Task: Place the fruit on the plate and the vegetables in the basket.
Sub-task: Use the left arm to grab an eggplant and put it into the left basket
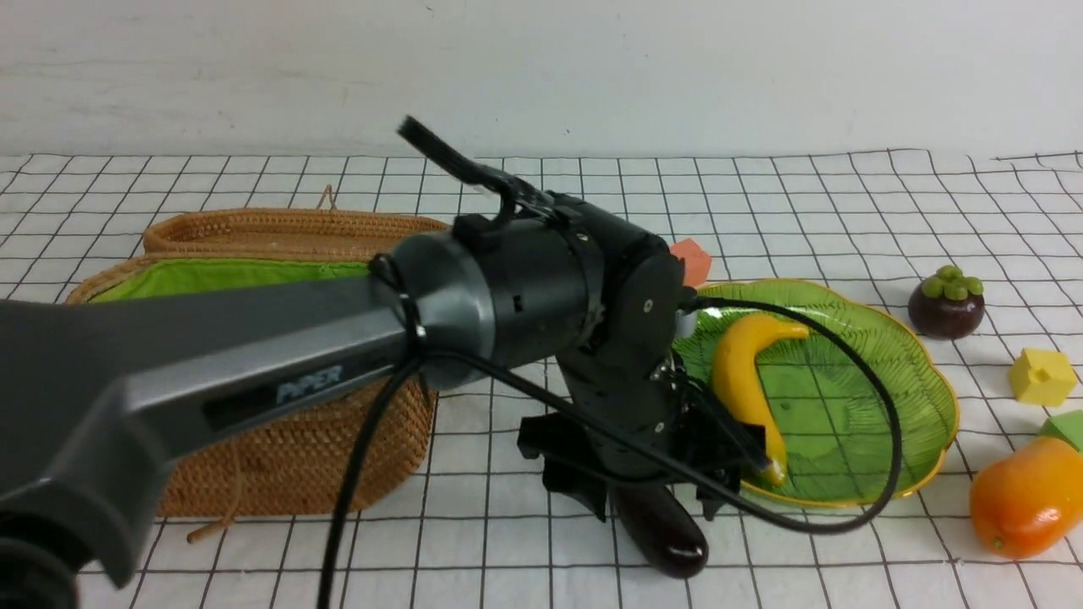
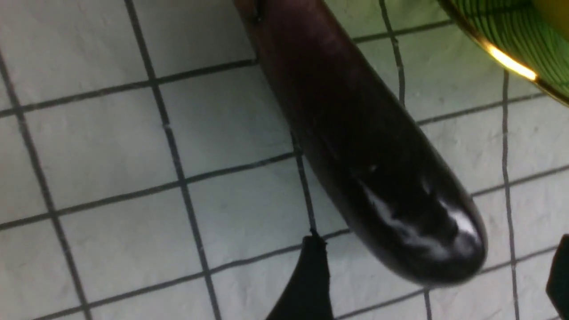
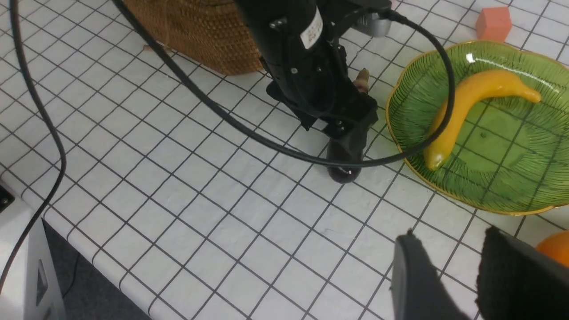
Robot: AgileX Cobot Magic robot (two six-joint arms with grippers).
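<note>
Straddling eggplant (image 1: 668, 533) on counter (image 1: 474, 558), just off plate's (image 1: 854, 423) near-left rim: left hand (image 1: 645, 495), 2 fingers (image 2: 311, 275) spread wide, gap either side, gripping nothing. Right hand (image 3: 451, 242) part-open, empty, over counter on plate's near side. Banana (image 1: 740, 372) inside plate. Mangosteen (image 1: 946, 303) beyond plate's right rim; mango (image 1: 1028, 497) off plate's near-right rim. Basket (image 1: 288, 457) well left of plate.

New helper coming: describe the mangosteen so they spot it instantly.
Start at the green plate holding the banana. Beyond its far right rim, on the checked cloth, sits the mangosteen. It alone is round, dark purple, green-capped; its neighbours are a yellow cube and an orange fruit.
</note>
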